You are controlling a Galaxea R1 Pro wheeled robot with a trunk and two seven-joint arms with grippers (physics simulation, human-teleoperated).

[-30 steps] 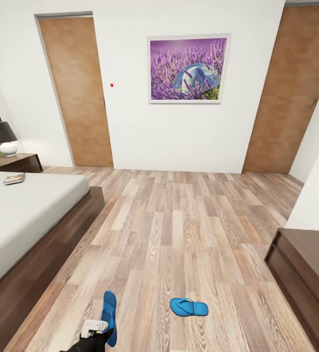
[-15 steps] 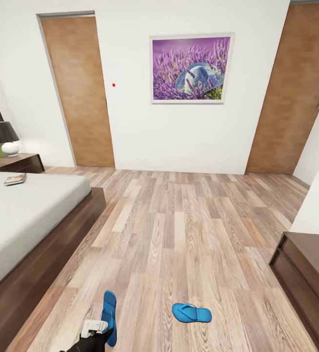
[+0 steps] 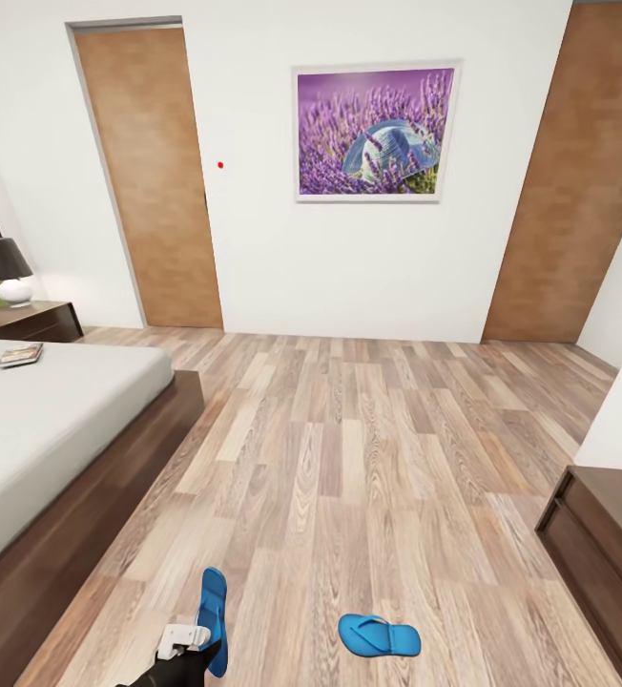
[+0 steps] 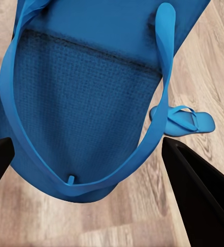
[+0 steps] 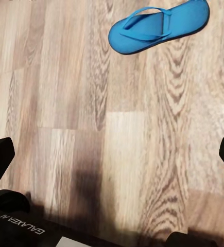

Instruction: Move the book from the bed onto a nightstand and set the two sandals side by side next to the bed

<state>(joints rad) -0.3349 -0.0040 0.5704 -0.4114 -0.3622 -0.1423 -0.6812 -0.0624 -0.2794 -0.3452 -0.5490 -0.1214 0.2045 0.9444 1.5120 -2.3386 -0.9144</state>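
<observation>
My left gripper (image 3: 202,647) is at the head view's lower edge, shut on one bright blue sandal (image 3: 213,613) that it holds up on edge above the floor. In the left wrist view this sandal (image 4: 86,87) spans the gap between the dark fingers (image 4: 199,195). The other sandal (image 3: 380,636) lies flat on the plank floor to its right, also seen as a sandal (image 5: 158,24) in the right wrist view. My right gripper (image 5: 112,154) hangs open over bare floor. The book (image 3: 20,356) lies on the bed (image 3: 53,429) near the nightstand (image 3: 27,322).
A lamp (image 3: 6,272) stands on the nightstand. The bed's dark wooden frame (image 3: 82,520) runs along the left. A long low dark cabinet (image 3: 605,553) sits at the right. Two brown doors (image 3: 154,181) and a purple picture (image 3: 376,132) are on the far wall.
The whole head view has shifted: the floor sandal sits lower and slightly right in the picture, the bed slightly lower and a touch left. The held sandal stays in my left gripper as before.
</observation>
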